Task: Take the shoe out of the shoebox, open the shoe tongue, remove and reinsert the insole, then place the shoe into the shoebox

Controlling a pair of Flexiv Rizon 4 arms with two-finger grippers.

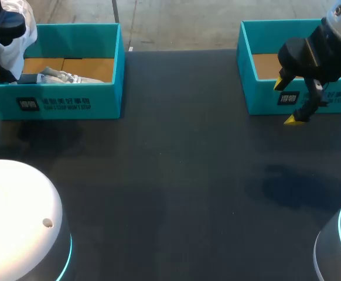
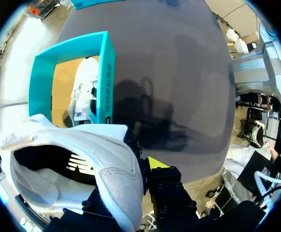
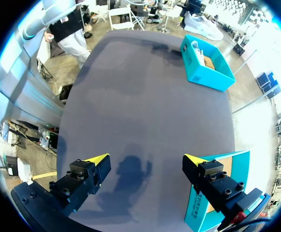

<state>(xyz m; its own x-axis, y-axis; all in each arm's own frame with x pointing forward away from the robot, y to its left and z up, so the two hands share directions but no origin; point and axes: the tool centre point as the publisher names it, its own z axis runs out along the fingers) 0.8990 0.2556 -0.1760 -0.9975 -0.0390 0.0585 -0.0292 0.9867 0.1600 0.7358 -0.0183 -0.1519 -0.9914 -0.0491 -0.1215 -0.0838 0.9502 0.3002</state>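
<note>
Our left gripper (image 2: 139,166) pinches the shoe (image 2: 106,159) by its side wall above the box (image 1: 71,102), our right gripper (image 1: 286,102) hangs wide open well apart, so that thin one-sided hold could let the shoe twist or slip.

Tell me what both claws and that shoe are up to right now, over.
Left gripper shut on white shoe, held aloft near left shoebox. Right gripper open, empty, at right shoebox front. Second shoe lies in left shoebox.
</note>
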